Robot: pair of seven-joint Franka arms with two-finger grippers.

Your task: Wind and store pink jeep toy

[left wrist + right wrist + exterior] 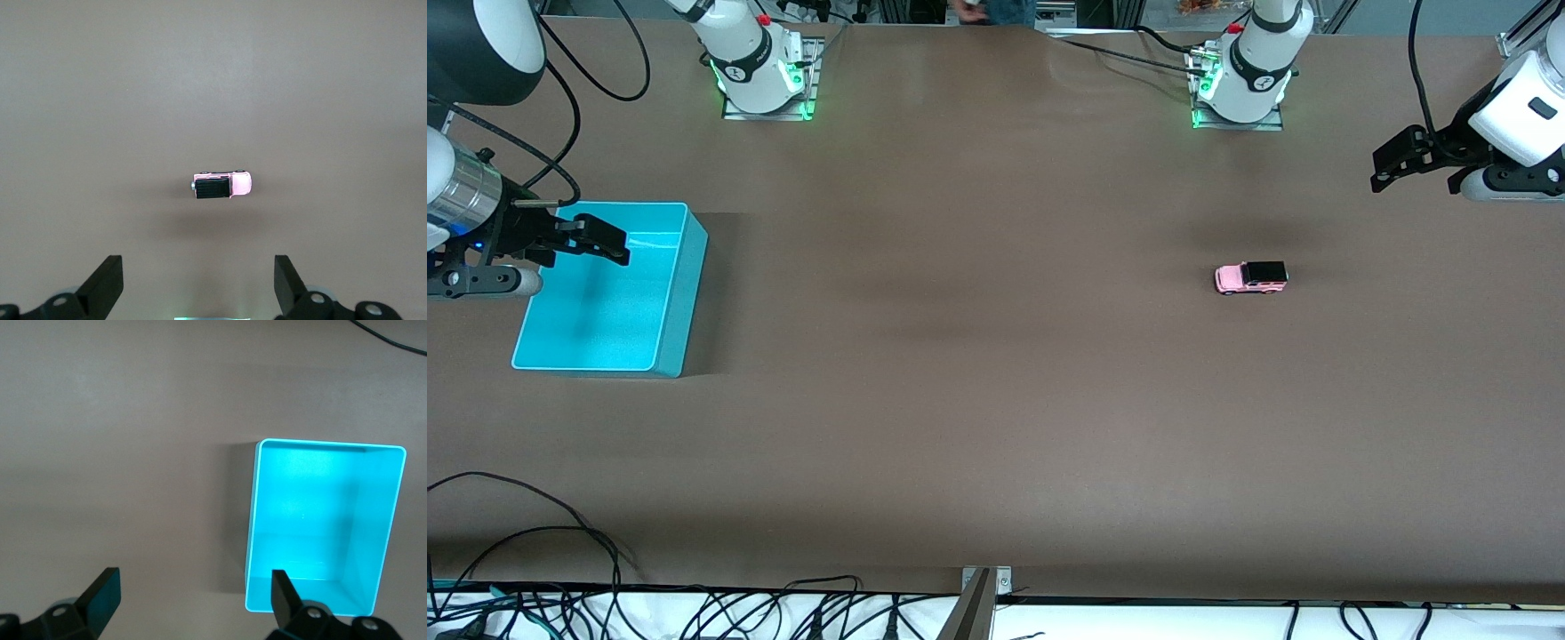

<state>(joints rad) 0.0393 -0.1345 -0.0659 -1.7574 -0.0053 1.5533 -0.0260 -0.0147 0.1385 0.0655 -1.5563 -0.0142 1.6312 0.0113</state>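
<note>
Pink jeep toy (1251, 277) alone on table (978, 400), seemingly upright.

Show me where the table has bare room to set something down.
Bare brown table runs between the turquoise bin and the pink jeep toy, and nearer the front camera than both. Crowding is only at the ends: right hand over the bin, left hand past the jeep.

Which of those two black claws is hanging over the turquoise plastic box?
The right gripper, open over the turquoise plastic bin. The left gripper, also open, hangs over bare table.
</note>
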